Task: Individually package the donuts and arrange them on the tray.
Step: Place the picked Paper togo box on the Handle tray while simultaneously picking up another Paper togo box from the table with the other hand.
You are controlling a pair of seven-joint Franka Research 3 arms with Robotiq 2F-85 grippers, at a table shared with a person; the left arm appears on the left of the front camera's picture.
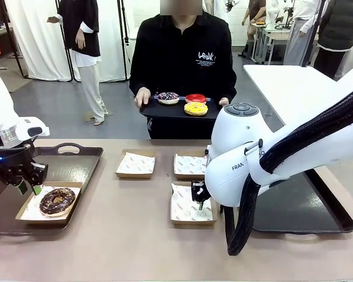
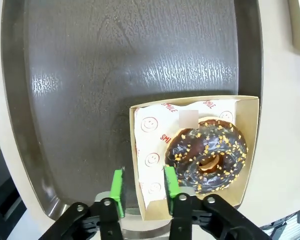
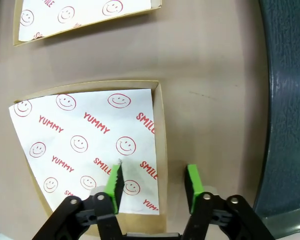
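A chocolate-glazed donut lies in a paper-lined cardboard box on the left black tray. My left gripper stands open with that box's left wall between its fingers, apart from both pads. My right gripper is open astride the side wall of an empty lined box. Across the table a person holds a black tray bearing a sprinkled donut, a red donut and a yellow donut.
Two more empty lined boxes sit mid-table. A second black tray lies at the right, partly behind my right arm. Bare tabletop runs along the near edge.
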